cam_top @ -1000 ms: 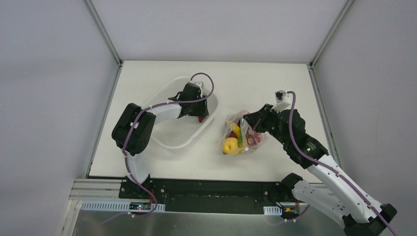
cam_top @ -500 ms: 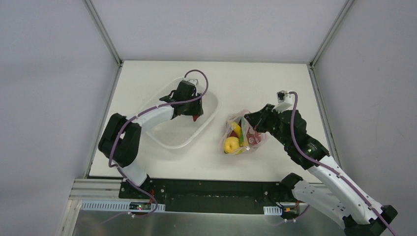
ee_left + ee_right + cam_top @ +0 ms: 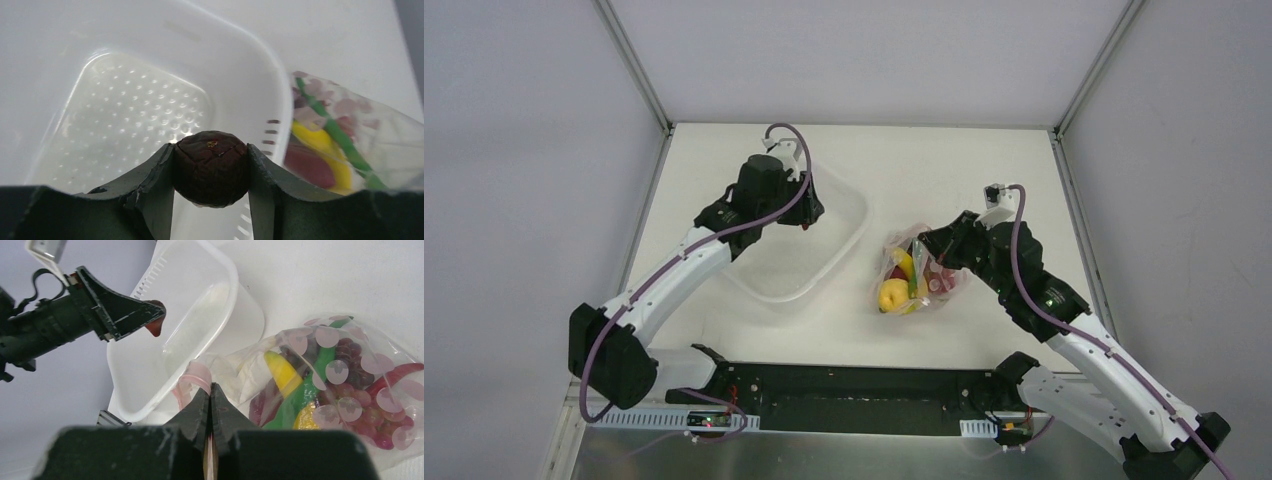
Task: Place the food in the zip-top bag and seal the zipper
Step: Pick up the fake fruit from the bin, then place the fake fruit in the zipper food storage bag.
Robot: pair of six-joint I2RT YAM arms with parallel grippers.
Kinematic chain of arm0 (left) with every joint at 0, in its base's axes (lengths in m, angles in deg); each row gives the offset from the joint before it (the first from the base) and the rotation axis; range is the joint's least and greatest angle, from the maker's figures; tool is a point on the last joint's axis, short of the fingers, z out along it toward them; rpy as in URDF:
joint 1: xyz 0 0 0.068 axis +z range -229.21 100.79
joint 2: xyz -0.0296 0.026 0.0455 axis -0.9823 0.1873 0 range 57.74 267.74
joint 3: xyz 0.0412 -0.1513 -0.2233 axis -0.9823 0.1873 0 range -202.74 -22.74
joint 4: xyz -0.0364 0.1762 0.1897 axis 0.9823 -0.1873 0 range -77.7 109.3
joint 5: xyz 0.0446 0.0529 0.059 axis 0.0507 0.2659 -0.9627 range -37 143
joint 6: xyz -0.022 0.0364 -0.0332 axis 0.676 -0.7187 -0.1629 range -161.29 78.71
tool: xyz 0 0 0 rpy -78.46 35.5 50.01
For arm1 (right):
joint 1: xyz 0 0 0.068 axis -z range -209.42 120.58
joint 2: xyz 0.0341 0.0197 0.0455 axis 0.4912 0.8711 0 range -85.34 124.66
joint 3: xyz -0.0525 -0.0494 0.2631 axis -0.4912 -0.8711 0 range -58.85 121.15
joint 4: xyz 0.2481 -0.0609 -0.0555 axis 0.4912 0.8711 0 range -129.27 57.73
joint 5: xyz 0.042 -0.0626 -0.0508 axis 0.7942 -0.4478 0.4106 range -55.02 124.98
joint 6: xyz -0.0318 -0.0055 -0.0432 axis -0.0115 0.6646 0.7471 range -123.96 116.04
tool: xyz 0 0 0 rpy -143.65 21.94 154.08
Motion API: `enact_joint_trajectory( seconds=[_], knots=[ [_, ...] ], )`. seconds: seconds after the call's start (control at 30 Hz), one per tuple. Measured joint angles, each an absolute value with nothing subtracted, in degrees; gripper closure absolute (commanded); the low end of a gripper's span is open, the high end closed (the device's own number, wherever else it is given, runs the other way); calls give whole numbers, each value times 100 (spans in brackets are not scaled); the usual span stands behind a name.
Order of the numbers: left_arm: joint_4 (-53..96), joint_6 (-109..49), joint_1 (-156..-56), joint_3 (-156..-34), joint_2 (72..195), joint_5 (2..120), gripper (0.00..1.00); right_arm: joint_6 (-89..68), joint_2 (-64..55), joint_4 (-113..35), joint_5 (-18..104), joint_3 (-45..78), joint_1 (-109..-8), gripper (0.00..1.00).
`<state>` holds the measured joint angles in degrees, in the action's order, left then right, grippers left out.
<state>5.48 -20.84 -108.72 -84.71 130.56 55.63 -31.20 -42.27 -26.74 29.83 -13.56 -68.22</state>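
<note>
My left gripper (image 3: 807,218) is shut on a dark red round toy food (image 3: 211,167) and holds it in the air over the white tub (image 3: 849,225). It also shows in the right wrist view (image 3: 155,328). The clear zip-top bag (image 3: 902,280) lies right of the tub. It holds the banana (image 3: 282,372), the green chili (image 3: 305,385), the grape bunch (image 3: 350,390), the red chili (image 3: 395,374) and the round yellow fruit (image 3: 892,296). My right gripper (image 3: 211,389) is shut on the bag's mouth edge at the pink-red zipper (image 3: 197,372), holding it up.
The white translucent tub (image 3: 280,100) has a dimpled floor with nothing on it and slots near its rim. Its right rim lies close to the bag's mouth. Grey walls and metal frame posts bound the white table (image 3: 944,170).
My left arm has risen and swung left and back over the tub, with the dark red food still in its jaws. My right gripper and the bag have stayed in place.
</note>
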Motion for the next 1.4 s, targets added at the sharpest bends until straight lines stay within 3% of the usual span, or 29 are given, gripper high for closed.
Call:
enact_joint_trajectory(
  seconds=[0.17,0.33,0.83,1.03,1.1,1.33,1.4],
  knots=[
    [1055,-1708,-11041,-8183,12175,6355,95,-3181,-4192,-2711,2983,-1356,-6822,100],
    [1680,-1446,-11893,-8102,11856,6890,93,-3234,-4177,-2720,2959,-1356,-6822,100],
    [3319,-1033,-13283,-7763,12940,7054,83,-3424,-4201,-2814,2861,-1356,-6822,100],
    [3337,-1133,-13486,-7787,13294,6730,63,-3529,-4399,-2814,2758,-1356,-6822,100],
    [3304,-1210,-13548,-7800,13373,6571,49,-3546,-4463,-2814,2716,-1356,-6822,100],
    [3059,-1463,-13554,-8205,13539,6420,16,-3610,-4522,-2814,2633,-1356,-6822,100],
    [3046,-1533,-13554,-8305,13526,6420,13,-3625,-4528,-2811,2616,-1356,-6822,100]
  ],
)
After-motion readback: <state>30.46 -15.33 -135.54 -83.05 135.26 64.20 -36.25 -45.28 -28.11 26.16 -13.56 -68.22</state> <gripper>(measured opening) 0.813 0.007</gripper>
